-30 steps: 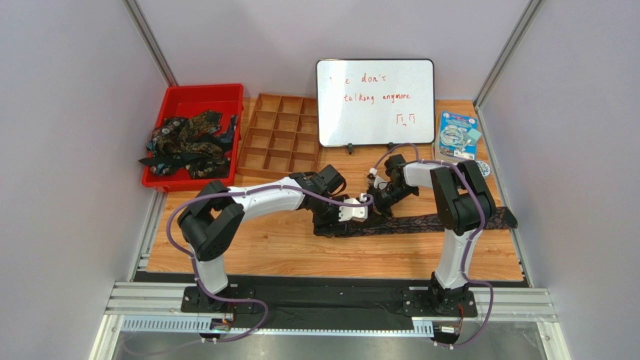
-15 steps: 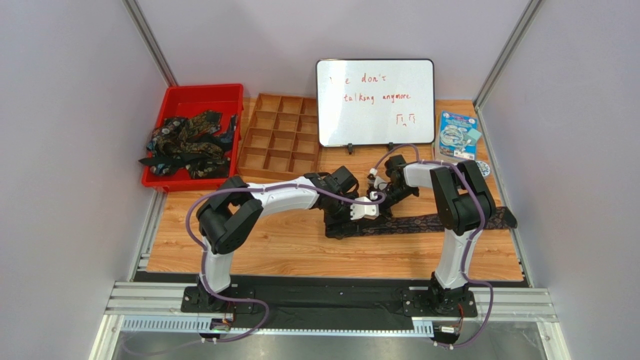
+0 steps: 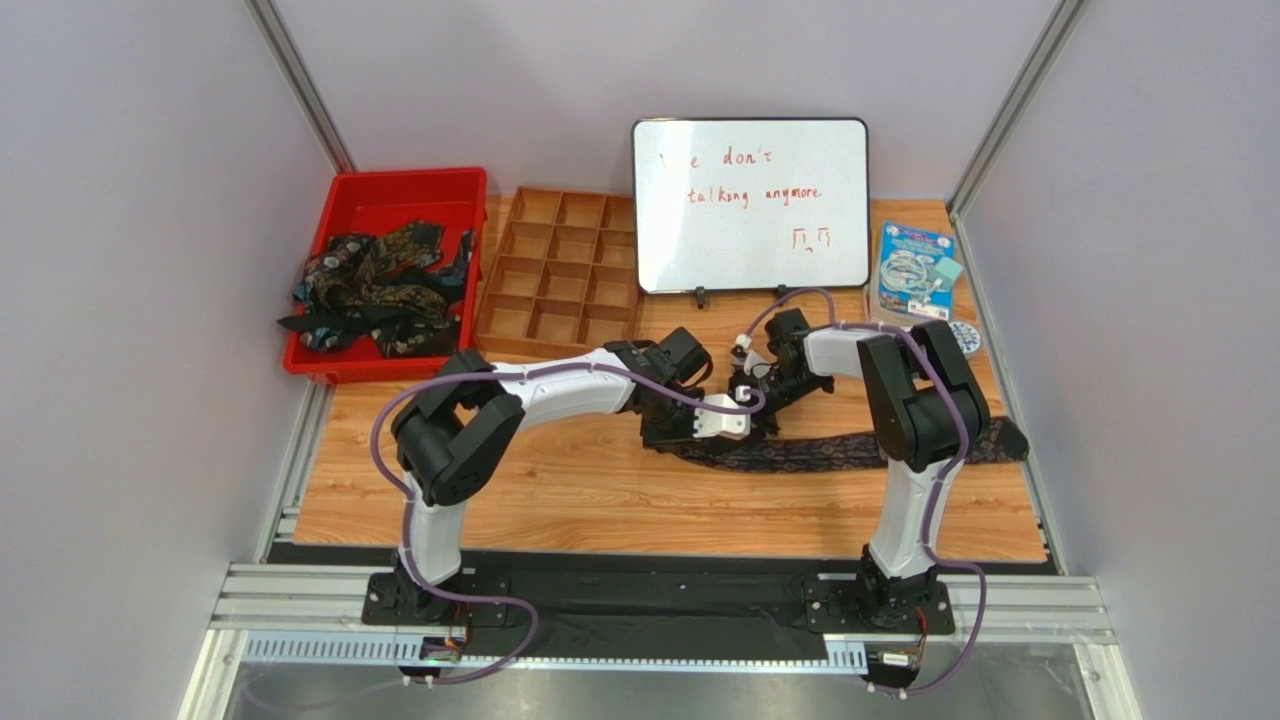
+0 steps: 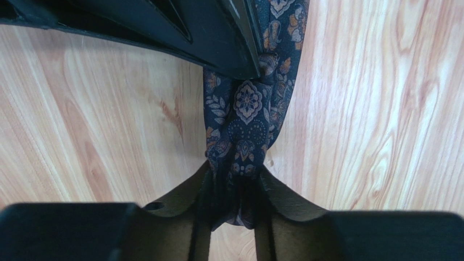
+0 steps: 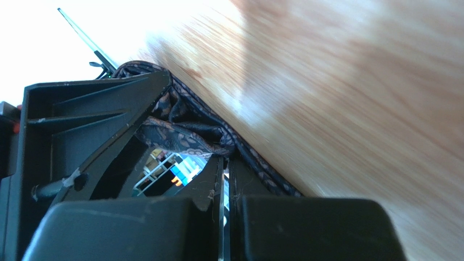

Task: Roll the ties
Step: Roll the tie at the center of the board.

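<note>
The wooden bench (image 3: 571, 495) carries everything, and the whiteboard (image 3: 751, 203) stands propped at its far edge, facing the arms. On the whiteboard, red marker reads "…e don't talking anymore". The start of the first line is lost in glare, and the small marks at its lower right cannot be made out.

To the left of the whiteboard, beyond the tray, sits a red bin (image 3: 398, 188) holding a heap of ties (image 3: 368, 285), probably the stock not yet rolled. One strap spills over the bin's left wall. Just beside the whiteboard on that side is a wooden tray (image 3: 519, 195) divided into small compartments, none of which shows anything in it. It looks meant to take the finished rolls.

In front of the whiteboard, one tie (image 3: 857, 447) lies stretched along the bench, running off to the right so that its length is free to wind up. Both arms meet at its left end.

The left hand (image 4: 235, 179) is clamped on the tie, with the patterned fabric bunched between its fingers (image 4: 204, 190), seemingly to anchor the start of the roll. The right hand (image 5: 224, 163), just nearer the whiteboard, has its fingers pressed together against a fold of the tie. I cannot tell whether a layer is caught between them.

A blue packet (image 3: 917, 270) lies to the right of the whiteboard, its print too small to read.
</note>
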{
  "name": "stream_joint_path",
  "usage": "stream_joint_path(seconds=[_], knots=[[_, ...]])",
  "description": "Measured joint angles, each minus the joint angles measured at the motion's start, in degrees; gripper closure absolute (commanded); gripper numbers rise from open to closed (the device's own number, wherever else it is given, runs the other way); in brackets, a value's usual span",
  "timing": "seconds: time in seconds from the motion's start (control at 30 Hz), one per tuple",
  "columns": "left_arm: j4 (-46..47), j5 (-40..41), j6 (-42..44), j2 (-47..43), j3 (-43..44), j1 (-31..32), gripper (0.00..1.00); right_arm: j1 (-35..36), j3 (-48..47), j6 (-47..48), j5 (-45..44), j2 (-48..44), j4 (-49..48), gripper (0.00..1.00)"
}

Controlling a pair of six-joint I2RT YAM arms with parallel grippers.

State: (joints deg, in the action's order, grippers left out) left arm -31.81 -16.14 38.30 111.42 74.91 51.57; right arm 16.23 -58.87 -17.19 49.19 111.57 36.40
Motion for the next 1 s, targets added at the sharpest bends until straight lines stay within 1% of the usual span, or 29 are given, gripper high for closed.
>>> stream_joint_path(seconds=[0.03, 0.1, 0.13, 0.23, 0.3, 0.5, 0.7, 0.73, 0.77, 0.8, 0.87, 1.0], knots=[[-0.15, -0.28, 1.01, -0.26, -0.28, -0.39, 0.64, 0.13, -0.02, -0.31, 0.0, -0.07, -0.42, 1.0], [-0.57, -0.96, 2.58, -0.81, -0.98, -0.81, 0.48, 0.35, -0.09, -0.85, 0.0, -0.11, -1.05, 1.0], [-0.74, -1.29, 3.41, -1.22, -1.49, -0.9, 0.37, 0.5, -0.09, -0.96, -0.13, -0.11, -1.16, 1.0], [-2.27, -1.7, 4.96, -3.15, -3.43, -1.16, 0.3, 0.61, -0.09, -1.01, -0.61, -0.11, -1.14, 1.0], [-3.39, -1.84, 4.94, -4.46, -4.24, -1.73, 0.3, 0.63, -0.09, -1.03, -0.81, -0.09, -1.11, 1.0], [-3.5, -1.92, 4.87, -7.04, -4.37, -4.13, 0.3, 0.85, -0.09, -1.31, -0.94, 0.09, -1.14, 1.0], [-2.62, -3.32, 4.44, -7.17, -4.35, -4.26, 0.3, 0.9, -0.13, -1.62, -0.63, 0.46, -1.16, 1.0], [-2.62, -3.69, 4.44, -7.08, -4.33, -4.17, 0.32, 0.9, -0.13, -1.62, -0.63, 0.46, -1.16, 1.0], [-2.62, -4.02, 4.42, -6.97, -4.28, -4.09, 0.35, 0.9, -0.13, -1.62, -0.61, 0.48, -1.16, 1.0], [-2.62, -4.28, 4.44, -6.8, -4.22, -4.07, 0.46, 0.9, -0.13, -1.62, -0.63, 0.48, -1.16, 1.0], [-2.78, -4.81, 4.5, -6.12, -3.65, -4.02, 0.54, 0.9, -0.13, -1.62, -0.63, 0.48, -1.16, 1.0], [-3.37, -5.66, 4.37, -5.55, -2.86, -4.02, 0.57, 0.9, -0.13, -1.62, -0.63, 0.48, -1.16, 1.0]])
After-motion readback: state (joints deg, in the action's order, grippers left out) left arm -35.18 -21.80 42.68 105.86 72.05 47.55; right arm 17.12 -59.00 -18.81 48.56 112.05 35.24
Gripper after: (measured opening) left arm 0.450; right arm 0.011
